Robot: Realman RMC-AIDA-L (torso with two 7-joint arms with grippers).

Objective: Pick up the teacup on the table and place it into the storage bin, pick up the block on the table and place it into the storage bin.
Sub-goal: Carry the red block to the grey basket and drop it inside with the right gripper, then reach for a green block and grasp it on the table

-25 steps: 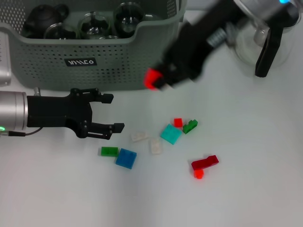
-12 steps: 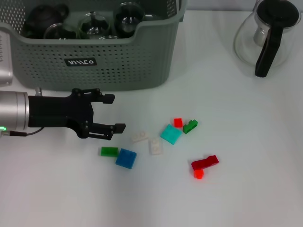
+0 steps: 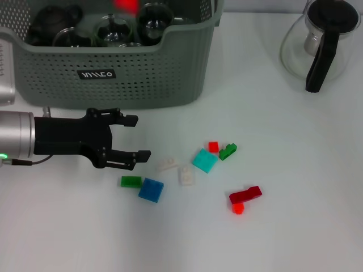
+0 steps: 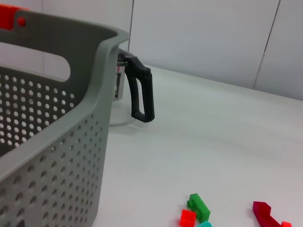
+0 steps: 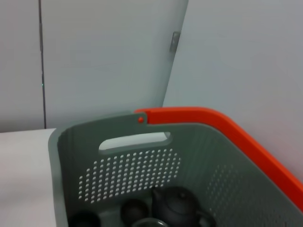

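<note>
Storage bin (image 3: 142, 73) sits at the table's far left, holding glass cups (image 3: 113, 28) and a dark teapot (image 3: 51, 22); a red blur shows above it. Left gripper (image 3: 136, 136) hovers spread apart, empty, just before the bin. Loose blocks (image 3: 204, 160) lie nearby. The right gripper is out of sight.

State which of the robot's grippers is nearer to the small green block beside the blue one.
Left. The left gripper hovers open just behind the green block. The right gripper is out of the head view; its wrist camera looks into the storage bin.
</note>
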